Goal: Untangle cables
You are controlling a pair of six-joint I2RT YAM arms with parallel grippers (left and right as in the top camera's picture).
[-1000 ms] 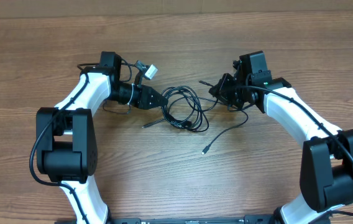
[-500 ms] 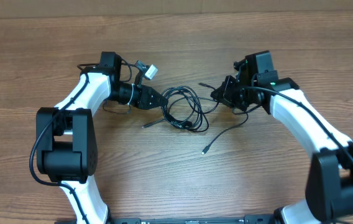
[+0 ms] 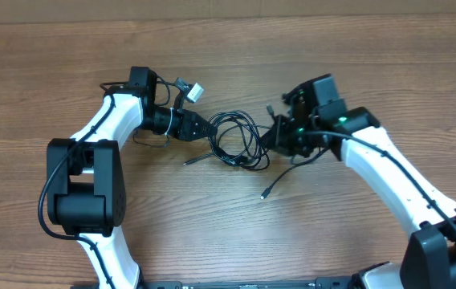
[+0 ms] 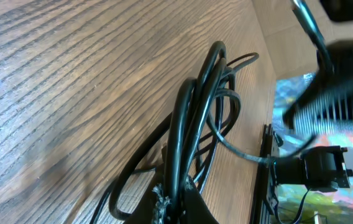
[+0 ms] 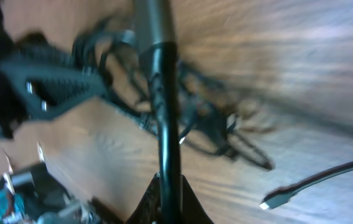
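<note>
Plainly, the tangle of thin black flexible cables (image 3: 236, 138) lies near the middle of the brown wooden table (image 3: 212, 233), between the arms. The left gripper (image 3: 211, 128) is pinched on its left loops, the right gripper (image 3: 271, 140) on one strand at its right side. The cords look light, limp and slippery; gripping close to a crossing or the silvery-tipped plug (image 3: 266, 194) seems soundest.
</note>
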